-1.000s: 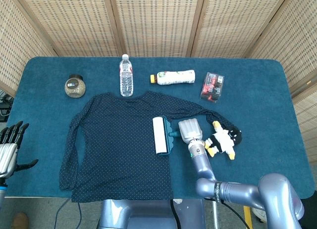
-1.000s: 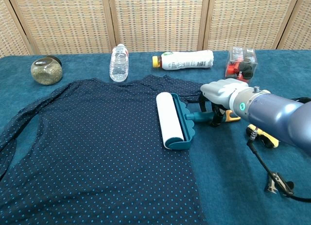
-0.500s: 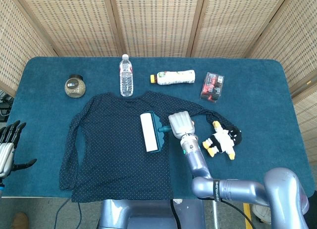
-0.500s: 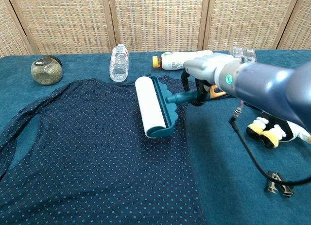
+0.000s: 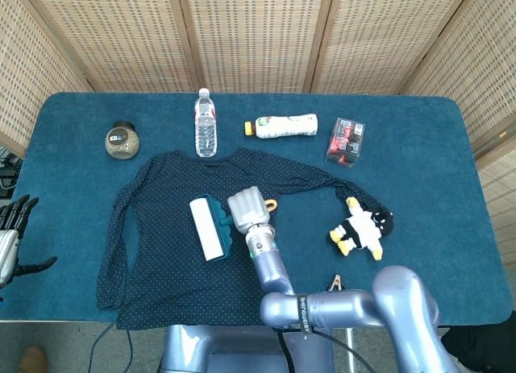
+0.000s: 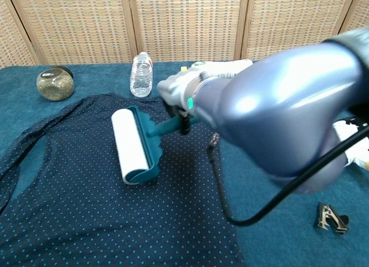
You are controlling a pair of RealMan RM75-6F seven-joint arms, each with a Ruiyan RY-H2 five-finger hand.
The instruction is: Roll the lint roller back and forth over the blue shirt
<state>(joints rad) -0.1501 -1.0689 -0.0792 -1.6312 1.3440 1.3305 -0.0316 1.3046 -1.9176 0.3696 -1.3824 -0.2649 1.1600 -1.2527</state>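
The right hand point(image 5: 247, 209) is clamped on the teal handle of the lint roller point(image 5: 208, 230), whose white drum lies at the hand's 9 o'clock, on the middle of the blue polka-dot shirt point(image 5: 161, 252). The drum's long axis runs roughly 12 to 6, so strokes should go 3 to 9 across it. The left hand point(image 5: 10, 236), fingers apart and empty, hangs well off at the table's left edge.
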